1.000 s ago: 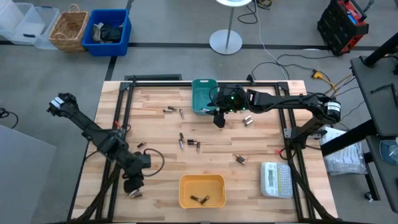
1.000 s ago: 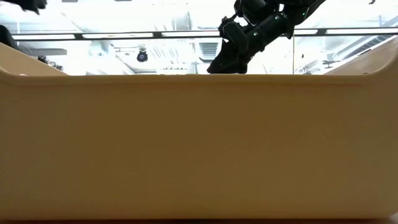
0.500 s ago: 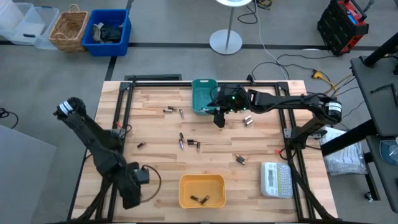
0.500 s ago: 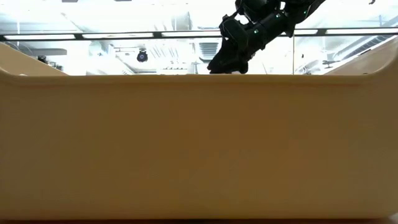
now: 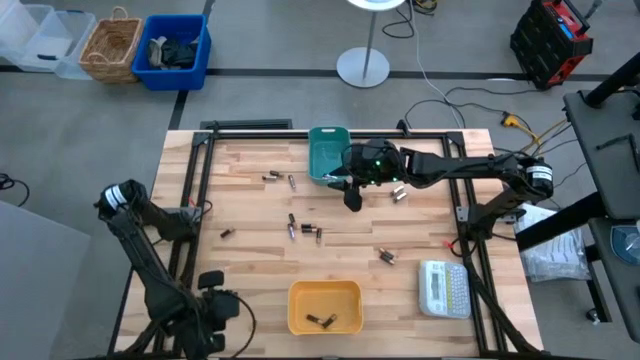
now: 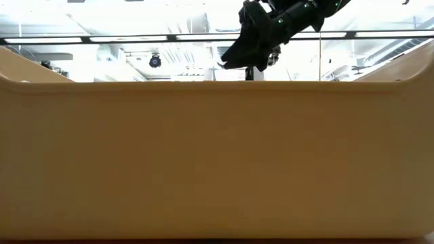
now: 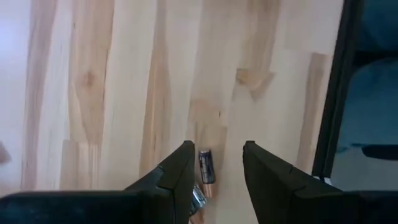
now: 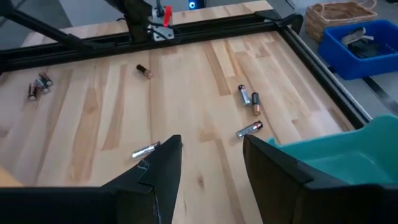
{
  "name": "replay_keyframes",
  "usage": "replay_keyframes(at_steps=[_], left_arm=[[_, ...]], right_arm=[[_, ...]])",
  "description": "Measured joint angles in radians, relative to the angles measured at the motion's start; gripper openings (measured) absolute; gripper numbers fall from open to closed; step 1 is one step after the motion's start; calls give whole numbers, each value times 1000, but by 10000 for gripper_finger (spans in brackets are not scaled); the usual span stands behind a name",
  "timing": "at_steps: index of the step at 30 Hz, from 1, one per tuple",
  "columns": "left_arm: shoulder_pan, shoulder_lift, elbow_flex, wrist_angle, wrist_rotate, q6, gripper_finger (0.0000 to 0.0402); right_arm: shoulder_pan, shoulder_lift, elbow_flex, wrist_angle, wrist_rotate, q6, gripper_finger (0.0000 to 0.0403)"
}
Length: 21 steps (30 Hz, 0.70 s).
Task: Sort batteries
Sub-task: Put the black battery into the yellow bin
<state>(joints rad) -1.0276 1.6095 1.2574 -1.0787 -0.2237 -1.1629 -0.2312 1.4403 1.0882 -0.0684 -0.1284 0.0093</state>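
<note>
- From table height, the wall of the yellow bin fills nearly my whole picture, so the table top and every battery behind it are hidden.
- Only the right gripper shows above that rim; its arm is cut off by the top edge.
- From above, the left gripper sits at the bottom edge, partly cut off, and I cannot tell how its fingers stand there.
- On the left wrist camera, one battery shows whole; a second, silvery one is half hidden behind a finger.
- From above, I can make out two batteries in the yellow bin.
</note>
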Motion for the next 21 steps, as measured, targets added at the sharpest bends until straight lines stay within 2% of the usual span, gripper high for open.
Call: replay_keyframes(at_steps=[9, 14, 21], left_arm=[[-53, 26, -43, 41, -3, -131, 116], [-107, 26, -62, 56, -5, -271, 116], [-152, 26, -114, 101, -81, -332, 116]], right_arm=[[11, 0, -2, -1, 0, 25, 164], [23, 0, -3, -1, -1, 41, 163], [33, 0, -3, -2, -1, 42, 171]])
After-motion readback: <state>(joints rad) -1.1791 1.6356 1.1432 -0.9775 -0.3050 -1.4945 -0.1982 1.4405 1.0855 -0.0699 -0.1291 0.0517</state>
